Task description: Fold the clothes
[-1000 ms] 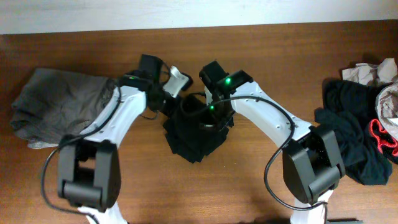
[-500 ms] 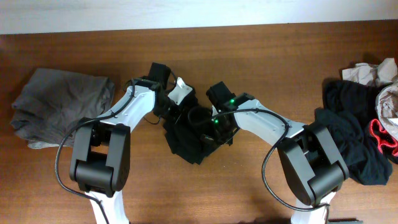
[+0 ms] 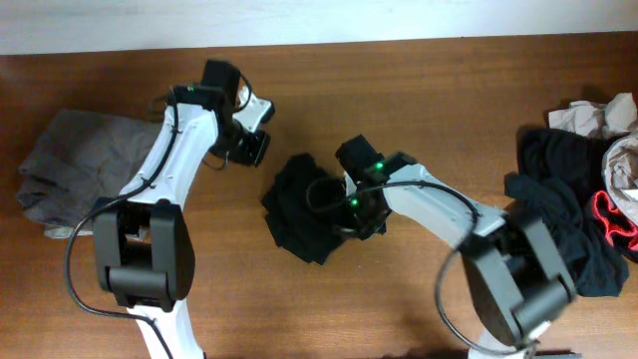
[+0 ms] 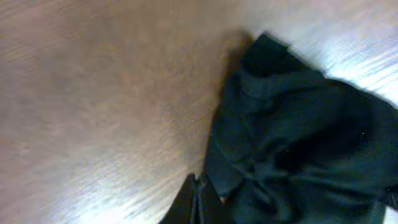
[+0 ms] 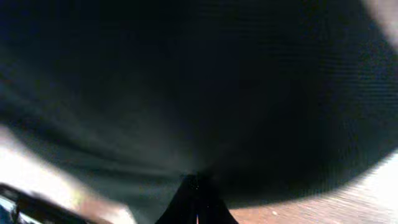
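Note:
A crumpled black garment (image 3: 299, 209) lies bunched at the middle of the table; in the left wrist view the same black garment (image 4: 298, 137) fills the right half. My right gripper (image 3: 344, 211) rests on its right side. Up close, the right gripper (image 5: 198, 190) is shut, with dark cloth (image 5: 186, 93) gathered at its tips. My left gripper (image 3: 255, 150) hovers up and to the left of the bundle, apart from it. Its tips (image 4: 198, 198) are shut with nothing between them, over bare wood just beside the cloth's edge.
A grey garment (image 3: 85, 170) lies spread at the left edge. At the right edge sits a pile of black clothes (image 3: 558, 219), with a red-trimmed piece (image 3: 613, 224) and crumpled beige cloth (image 3: 593, 115) on it. The wooden table (image 3: 449, 100) is brown.
My left gripper has drawn back up and left, off the black garment. My right gripper has slid slightly down and right on the bundle, which is now more compact.

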Tool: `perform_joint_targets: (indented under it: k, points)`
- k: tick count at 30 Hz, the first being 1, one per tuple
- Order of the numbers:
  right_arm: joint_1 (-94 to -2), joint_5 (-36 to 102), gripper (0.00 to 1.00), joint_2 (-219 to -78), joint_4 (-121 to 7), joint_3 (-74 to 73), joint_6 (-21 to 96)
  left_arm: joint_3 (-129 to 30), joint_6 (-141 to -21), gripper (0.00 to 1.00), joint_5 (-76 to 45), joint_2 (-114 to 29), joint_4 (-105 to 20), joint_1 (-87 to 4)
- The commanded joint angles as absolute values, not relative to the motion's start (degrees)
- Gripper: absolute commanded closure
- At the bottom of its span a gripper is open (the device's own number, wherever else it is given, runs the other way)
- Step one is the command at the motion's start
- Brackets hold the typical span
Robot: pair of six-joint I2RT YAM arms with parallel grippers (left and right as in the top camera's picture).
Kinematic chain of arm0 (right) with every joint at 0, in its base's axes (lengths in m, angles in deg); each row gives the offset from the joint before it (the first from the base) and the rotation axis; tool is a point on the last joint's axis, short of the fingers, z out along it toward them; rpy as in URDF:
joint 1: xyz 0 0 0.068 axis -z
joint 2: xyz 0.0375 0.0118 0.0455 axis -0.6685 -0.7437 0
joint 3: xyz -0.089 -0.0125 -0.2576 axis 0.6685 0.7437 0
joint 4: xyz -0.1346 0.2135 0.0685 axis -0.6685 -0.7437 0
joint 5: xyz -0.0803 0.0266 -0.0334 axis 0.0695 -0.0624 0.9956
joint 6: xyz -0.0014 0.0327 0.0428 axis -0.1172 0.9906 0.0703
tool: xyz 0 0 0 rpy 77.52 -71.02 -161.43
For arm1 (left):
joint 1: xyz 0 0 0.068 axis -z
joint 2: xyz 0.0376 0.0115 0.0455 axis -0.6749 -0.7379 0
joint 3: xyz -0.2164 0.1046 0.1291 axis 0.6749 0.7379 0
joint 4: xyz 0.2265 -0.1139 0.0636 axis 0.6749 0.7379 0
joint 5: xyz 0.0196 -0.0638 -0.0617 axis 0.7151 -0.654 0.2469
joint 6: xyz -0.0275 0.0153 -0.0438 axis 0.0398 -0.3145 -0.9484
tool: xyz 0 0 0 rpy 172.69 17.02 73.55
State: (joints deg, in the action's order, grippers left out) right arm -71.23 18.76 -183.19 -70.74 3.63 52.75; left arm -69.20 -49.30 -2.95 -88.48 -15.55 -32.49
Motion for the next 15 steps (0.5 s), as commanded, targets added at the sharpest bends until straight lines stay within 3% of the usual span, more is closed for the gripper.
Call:
perform_joint_targets:
  k: [1,2,3,4,7,8,15]
  points:
    - [-71.1,20.7,0.91,-174.6,-70.2,2.7,42.7,-72.9,-55.1,0.85,-2.3,-85.0,-12.2,-32.1]
    - [-71.0,21.9,0.62,-171.0,-70.1,2.3,40.9,-73.0,-58.4,0.76,-2.4,-83.8,-10.5,-32.2]
    - [-71.0,23.2,0.41,-169.6,-70.2,2.1,41.0,-73.0,-59.3,0.71,-2.9,-83.4,-9.8,-32.4]
    - [-70.4,24.9,0.26,-166.7,-70.1,1.9,41.0,-73.0,-59.2,0.63,-6.5,-83.0,-8.4,-32.9]
    - [-68.5,25.2,0.16,-164.2,-70.4,1.9,41.0,-73.0,-56.9,0.65,-13.0,-82.7,-5.1,-34.1]
    - [-67.6,25.2,0.15,-163.7,-70.4,1.9,41.0,-73.0,-56.0,0.72,-14.2,-82.5,-3.7,-34.7]
    - [-61.8,22.0,0.15,-163.2,-71.4,1.9,37.2,-73.0,-55.4,0.73,-11.6,-75.2,2.1,-38.7]
